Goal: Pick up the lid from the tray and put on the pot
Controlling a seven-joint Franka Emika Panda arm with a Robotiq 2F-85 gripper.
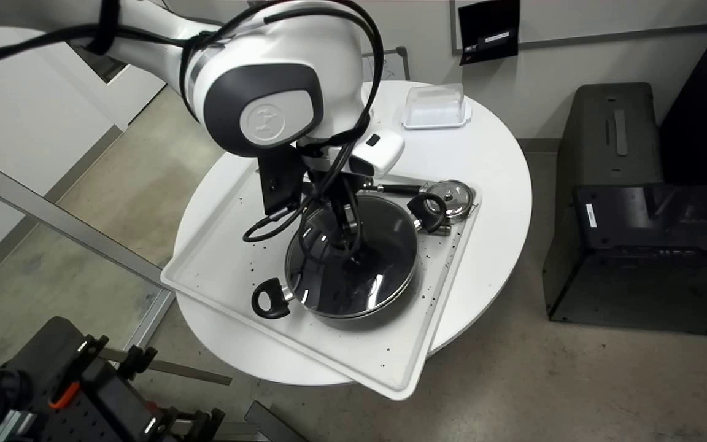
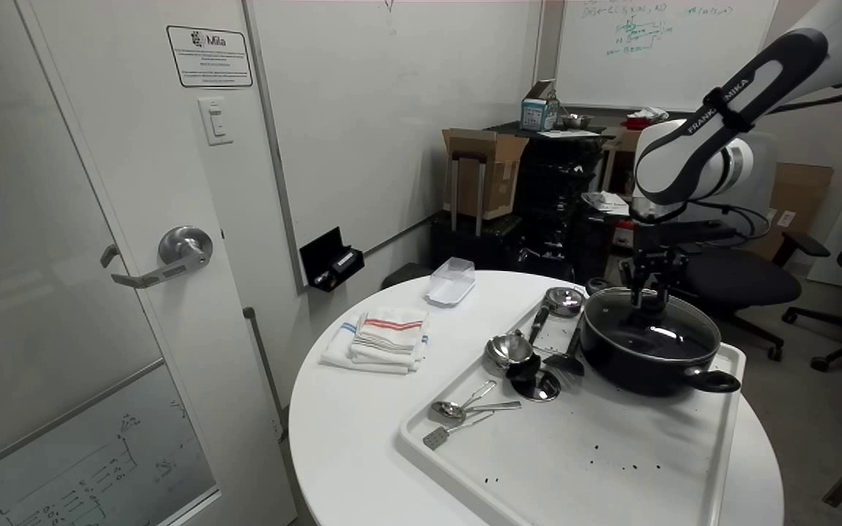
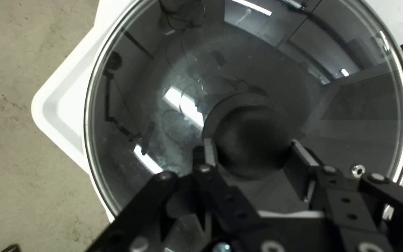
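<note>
The clear glass lid (image 1: pixel 329 279) with its metal rim lies on top of the wide black pot (image 2: pixel 622 369). In the wrist view the lid (image 3: pixel 173 70) fills most of the picture, and its dark round knob (image 3: pixel 252 140) sits between my fingertips. My gripper (image 3: pixel 252 152) points down over the middle of the lid, with a finger against each side of the knob and no clear gap. The gripper shows in both exterior views (image 1: pixel 347 230) (image 2: pixel 647 292). The pot stands on the large white tray (image 1: pixel 206 261). The pot's inside shows only dimly through the glass.
Shiny metal utensils (image 2: pixel 509 351) lie on the tray beside the pot, with smaller spoons (image 2: pixel 457 413) further off. The pot's loop handles (image 1: pixel 272 299) stick out. A folded towel stack (image 2: pixel 384 340) and a clear plastic box (image 1: pixel 434 105) are on the round white table (image 1: pixel 501 184).
</note>
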